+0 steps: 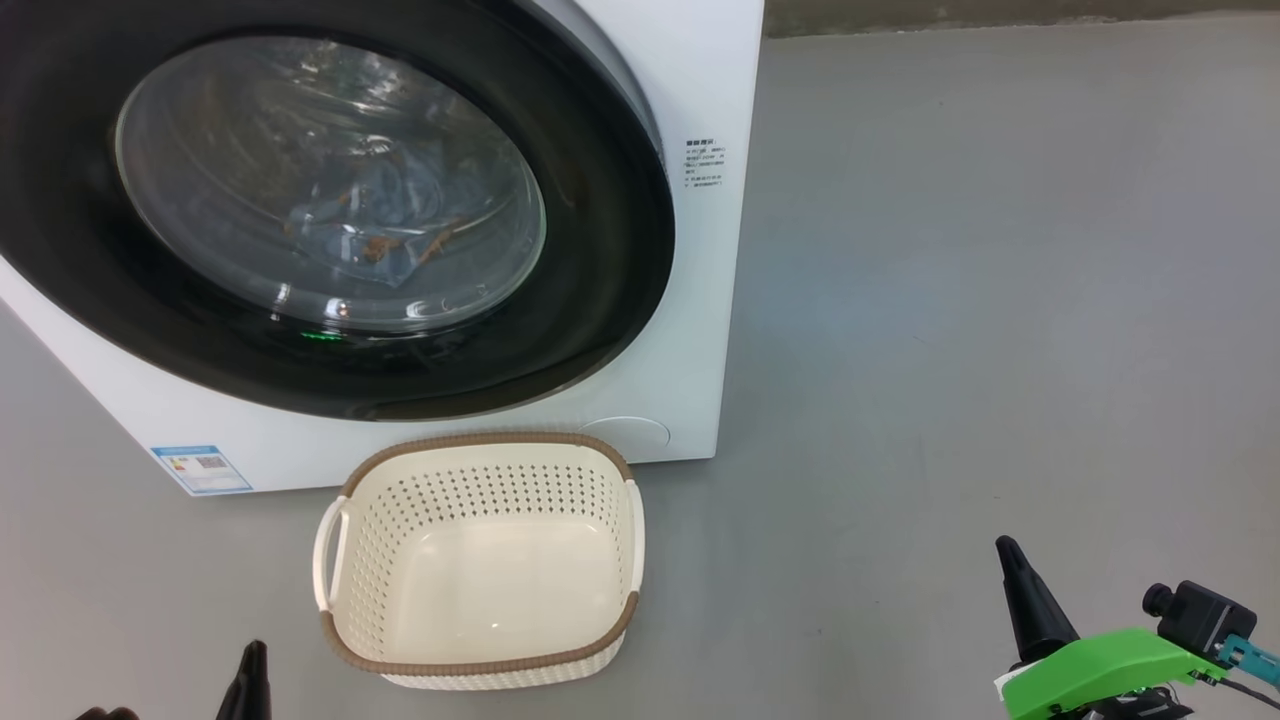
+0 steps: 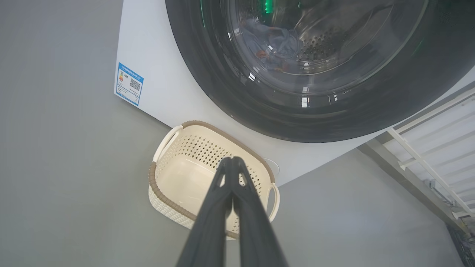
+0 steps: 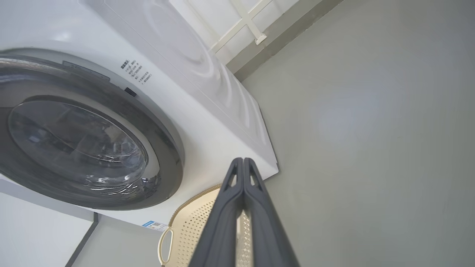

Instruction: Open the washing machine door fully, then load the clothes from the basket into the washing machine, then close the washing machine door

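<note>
Head view: grey floor (image 1: 950,300) carries the white front-loading washing machine (image 1: 690,330) at 11 o'clock, partly cut off, its round glossy black door (image 1: 610,250) shut over light blue printed clothes (image 1: 400,215), dim behind glass. The cream perforated basket (image 1: 480,455) at the door's 6 o'clock shows a bare bottom. The left gripper (image 2: 232,159) and right gripper (image 3: 243,160) are pressed closed, holding nothing.

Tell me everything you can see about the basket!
The basket is small, cream-white plastic with rows of little holes in its walls, a brown woven-looking rim and a loop handle on each side. It stands upright and empty on the grey floor, right in front of the washing machine.
</note>
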Robot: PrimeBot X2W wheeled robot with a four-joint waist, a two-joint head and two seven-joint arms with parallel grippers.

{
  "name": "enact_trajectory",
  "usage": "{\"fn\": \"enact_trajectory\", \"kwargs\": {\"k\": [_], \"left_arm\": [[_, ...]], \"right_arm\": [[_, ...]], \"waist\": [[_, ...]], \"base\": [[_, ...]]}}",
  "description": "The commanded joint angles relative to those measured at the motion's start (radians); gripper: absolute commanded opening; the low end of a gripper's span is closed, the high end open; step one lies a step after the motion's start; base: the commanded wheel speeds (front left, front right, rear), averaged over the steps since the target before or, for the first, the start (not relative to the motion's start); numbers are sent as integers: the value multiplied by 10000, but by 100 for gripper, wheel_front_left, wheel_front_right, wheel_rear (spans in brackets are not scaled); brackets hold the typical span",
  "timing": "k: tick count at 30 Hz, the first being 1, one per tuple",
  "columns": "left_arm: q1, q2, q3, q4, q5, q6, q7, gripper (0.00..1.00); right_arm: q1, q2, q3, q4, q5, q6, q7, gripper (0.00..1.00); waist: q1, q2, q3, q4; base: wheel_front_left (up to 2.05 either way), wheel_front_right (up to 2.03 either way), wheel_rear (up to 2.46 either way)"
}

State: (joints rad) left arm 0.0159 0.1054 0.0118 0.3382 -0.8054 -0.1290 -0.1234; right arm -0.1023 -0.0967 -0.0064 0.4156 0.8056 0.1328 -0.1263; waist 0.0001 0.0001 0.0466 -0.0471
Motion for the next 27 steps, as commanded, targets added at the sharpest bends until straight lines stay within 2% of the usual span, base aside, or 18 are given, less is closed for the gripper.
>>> {"fn": "enact_trajectory", "kwargs": {"k": [1, 27], "left_arm": [[-415, 113, 221, -285, -267, -2, 45, 0], [-710, -105, 489, -463, -2809, -8, 810, 0]], "right_arm": [[-173, -27, 18, -300, 231, -8, 61, 0], [-153, 134, -345, -746, 2784, -12, 829, 0]], "waist": [[0, -1, -7, 8], [0, -1, -155, 160]], "base": [[0, 0, 0], [0, 0, 0]]}}
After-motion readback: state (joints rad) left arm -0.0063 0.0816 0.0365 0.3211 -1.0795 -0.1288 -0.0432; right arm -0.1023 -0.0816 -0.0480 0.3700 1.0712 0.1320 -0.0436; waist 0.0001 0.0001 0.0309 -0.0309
